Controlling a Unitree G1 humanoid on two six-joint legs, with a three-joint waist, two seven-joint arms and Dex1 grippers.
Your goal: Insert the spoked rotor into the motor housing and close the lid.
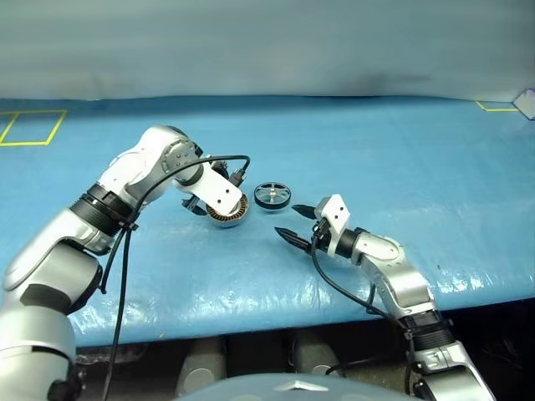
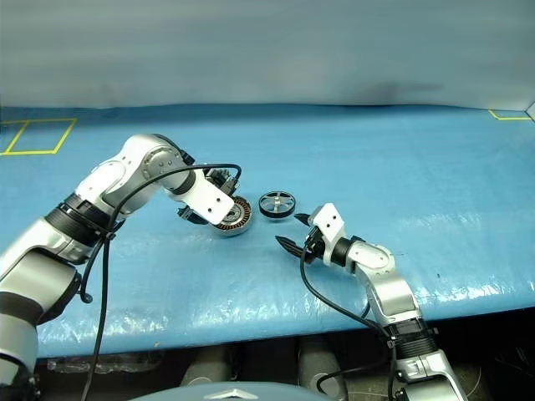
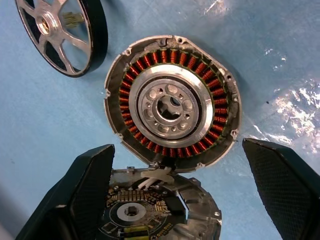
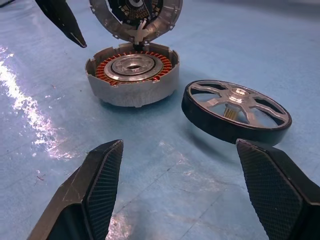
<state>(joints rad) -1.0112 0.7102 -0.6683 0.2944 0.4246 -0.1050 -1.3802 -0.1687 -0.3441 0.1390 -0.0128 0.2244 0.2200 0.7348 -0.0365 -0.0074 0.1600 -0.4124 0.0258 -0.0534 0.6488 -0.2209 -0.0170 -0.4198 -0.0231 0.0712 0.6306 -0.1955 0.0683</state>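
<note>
The motor housing (image 3: 170, 102) lies open on the blue table cover, its ring of copper windings facing up. Its lid (image 4: 135, 17) stands raised on the hinge at the housing's rim, detailed underside showing. The spoked rotor (image 4: 235, 110), dark-rimmed with silvery spokes, lies flat on the cover just beside the housing (image 1: 227, 215), apart from it. My left gripper (image 3: 177, 147) hangs open over the housing, pointing down, one finger on each side and holding nothing. My right gripper (image 4: 180, 150) is open and empty, low over the cover, a short way in front of the rotor (image 1: 272, 196).
The blue cover (image 1: 401, 167) runs wide to both sides, and its front edge (image 1: 292, 322) passes beneath my right arm. Yellow tape squares (image 1: 33, 127) mark the far left, with another tape mark at the far right (image 1: 493, 107).
</note>
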